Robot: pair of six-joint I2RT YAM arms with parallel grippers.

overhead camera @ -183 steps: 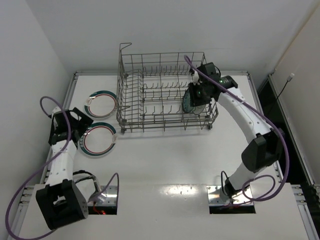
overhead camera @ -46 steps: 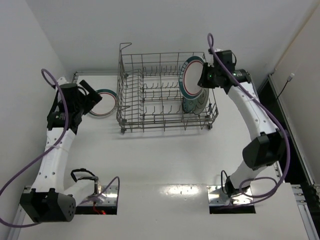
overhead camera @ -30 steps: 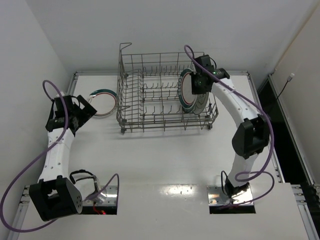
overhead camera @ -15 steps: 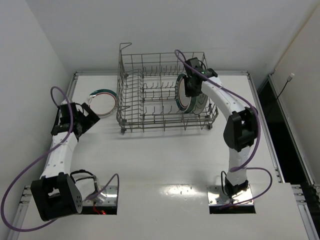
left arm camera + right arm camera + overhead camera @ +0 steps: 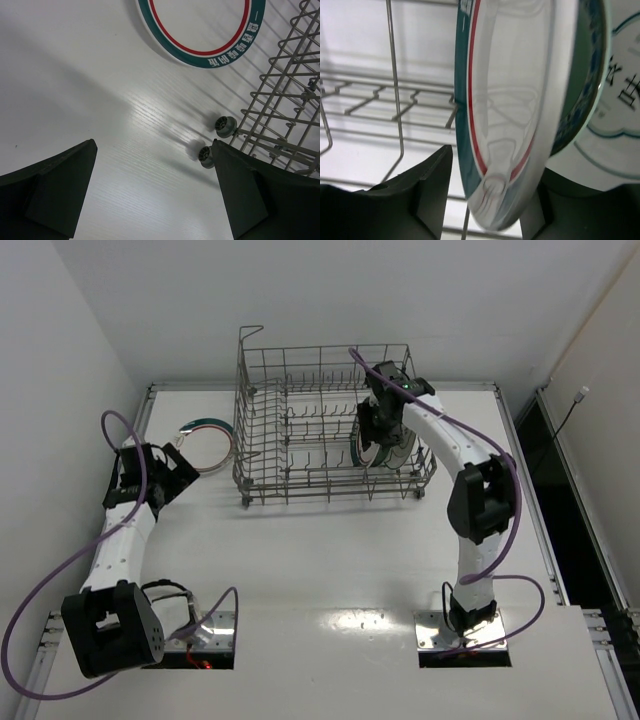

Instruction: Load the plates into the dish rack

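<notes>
Plates (image 5: 398,452): 3 in dish rack (image 5: 300,440), your last plate (image 5: 200,27) waits on surface (image 5: 330,560).
Right end effector (image 5: 490,185) straddles ringed plate (image 5: 510,125), pinch unclear; left end effector (image 5: 155,200) spread, empty.

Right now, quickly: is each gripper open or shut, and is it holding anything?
Left gripper: open, holding nothing.
Right gripper: its fingers straddle the red-and-teal-rimmed plate standing in the dish rack; whether it grips cannot be told.
</notes>
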